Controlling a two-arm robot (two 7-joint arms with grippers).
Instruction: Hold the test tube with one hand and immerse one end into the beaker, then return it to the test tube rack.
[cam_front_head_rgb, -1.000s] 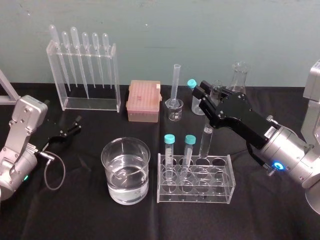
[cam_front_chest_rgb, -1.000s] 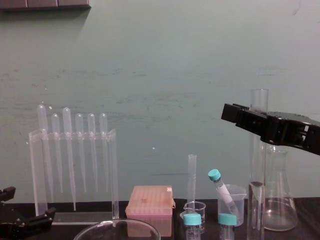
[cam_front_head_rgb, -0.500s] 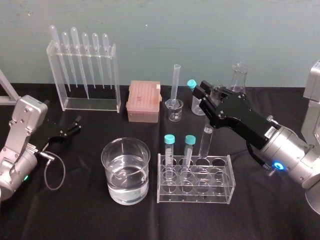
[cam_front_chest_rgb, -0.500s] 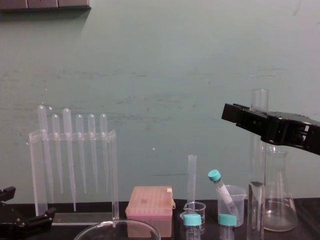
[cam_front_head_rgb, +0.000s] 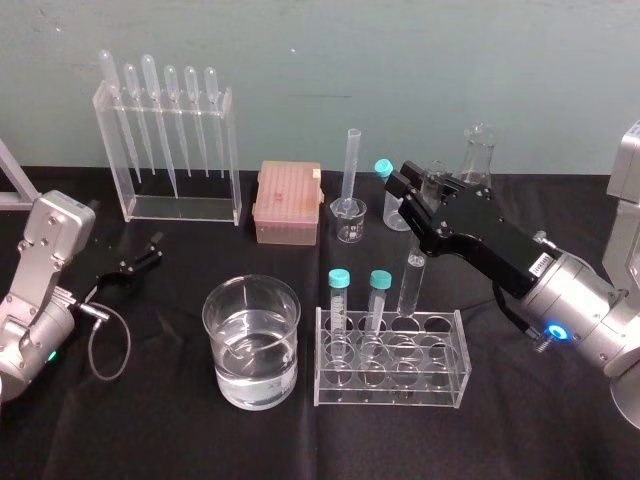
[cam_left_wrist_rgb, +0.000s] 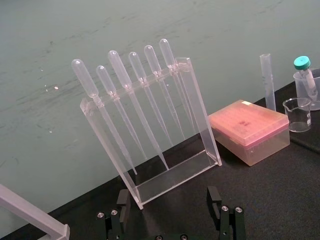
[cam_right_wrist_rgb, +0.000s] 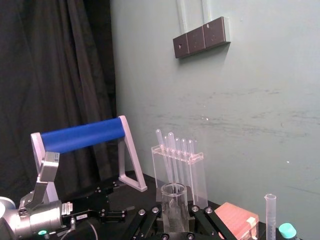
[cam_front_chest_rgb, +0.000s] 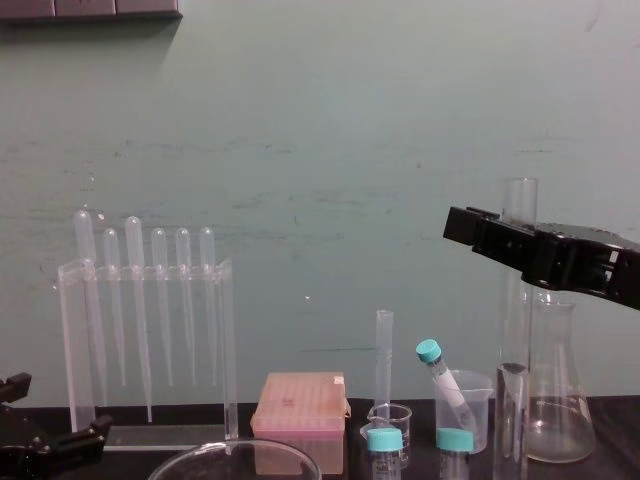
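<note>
The test tube (cam_front_head_rgb: 410, 285) stands upright in a back-row hole of the clear test tube rack (cam_front_head_rgb: 392, 385). My right gripper (cam_front_head_rgb: 402, 200) is shut on the tube's upper part. From the chest the tube (cam_front_chest_rgb: 517, 340) rises past the black fingers (cam_front_chest_rgb: 500, 238), its open rim above them. In the right wrist view the tube's rim (cam_right_wrist_rgb: 173, 196) sits between the two fingers. The beaker (cam_front_head_rgb: 251, 340), part full of water, stands left of the rack. My left gripper (cam_front_head_rgb: 132, 266) is parked open at the far left, its fingers (cam_left_wrist_rgb: 215, 197) spread and holding nothing.
Two turquoise-capped tubes (cam_front_head_rgb: 340, 300) stand in the rack beside the held tube. Behind it are a pipette stand (cam_front_head_rgb: 165, 150), a pink tip box (cam_front_head_rgb: 288, 203), a thin cylinder (cam_front_head_rgb: 352, 165), a small measuring cup (cam_front_head_rgb: 350, 222) and a conical flask (cam_front_head_rgb: 478, 155).
</note>
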